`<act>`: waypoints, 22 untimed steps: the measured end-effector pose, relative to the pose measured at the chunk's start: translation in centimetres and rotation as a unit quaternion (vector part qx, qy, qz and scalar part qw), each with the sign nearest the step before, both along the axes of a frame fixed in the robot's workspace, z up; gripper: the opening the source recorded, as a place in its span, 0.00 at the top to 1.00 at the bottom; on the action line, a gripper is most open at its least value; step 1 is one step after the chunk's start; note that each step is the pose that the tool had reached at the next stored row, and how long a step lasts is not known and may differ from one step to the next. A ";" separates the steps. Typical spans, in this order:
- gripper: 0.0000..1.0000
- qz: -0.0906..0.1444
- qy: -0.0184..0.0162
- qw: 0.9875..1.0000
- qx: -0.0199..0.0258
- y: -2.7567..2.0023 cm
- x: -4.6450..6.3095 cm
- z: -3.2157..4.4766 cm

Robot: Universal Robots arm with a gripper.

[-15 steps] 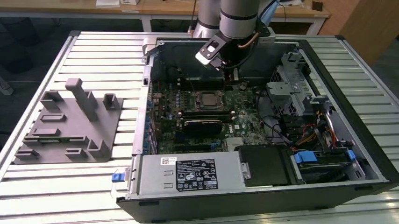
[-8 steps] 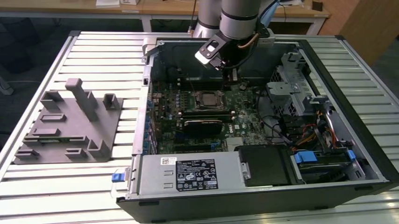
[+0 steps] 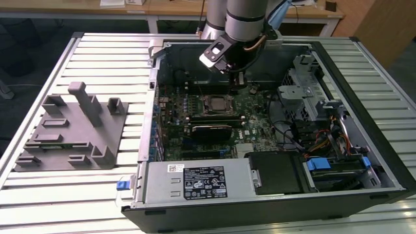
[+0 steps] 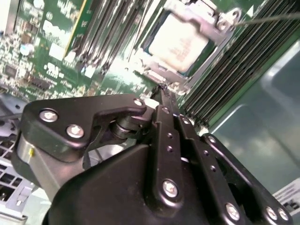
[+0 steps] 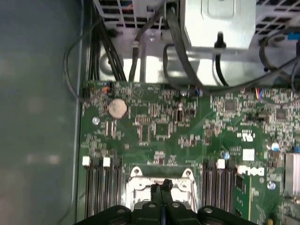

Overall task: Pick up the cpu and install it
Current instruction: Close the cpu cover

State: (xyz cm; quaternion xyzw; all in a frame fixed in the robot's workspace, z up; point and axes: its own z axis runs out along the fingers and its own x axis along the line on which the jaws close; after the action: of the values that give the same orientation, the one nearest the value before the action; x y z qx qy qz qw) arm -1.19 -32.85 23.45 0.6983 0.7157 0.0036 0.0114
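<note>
**A:** where's the cpu (image 3: 217,104) at rn?

**B:** seated in the motherboard (image 3: 255,111) socket, middle of the exterior view, inside the open computer case (image 3: 382,141). gripper (image 3: 235,73) hangs just up-frame of it, a touch toward the exterior view's right, fingers (image 4: 159,122) pinched together on nothing.

Arm (image 3: 244,14): grey round tube, dark band, pale blue cap, whitish block (image 3: 215,52) at wrist, brown cable (image 3: 260,41) alongside. Gripper (image 4: 161,91): matte black flat link bars, silver screws (image 4: 169,188), small yellow mark (image 4: 31,152).
</note>
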 end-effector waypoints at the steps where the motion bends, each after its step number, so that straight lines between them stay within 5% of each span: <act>1: 0.89 0.000 0.000 1.000 0.000 -0.03 -0.3 -0.02; 22: 0.89 0.000 0.000 1.000 -0.001 -0.79 -2.8 -1.18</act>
State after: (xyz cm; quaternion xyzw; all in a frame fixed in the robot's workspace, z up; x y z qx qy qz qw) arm -3.96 -33.64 22.27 0.6983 0.7157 0.0032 0.0116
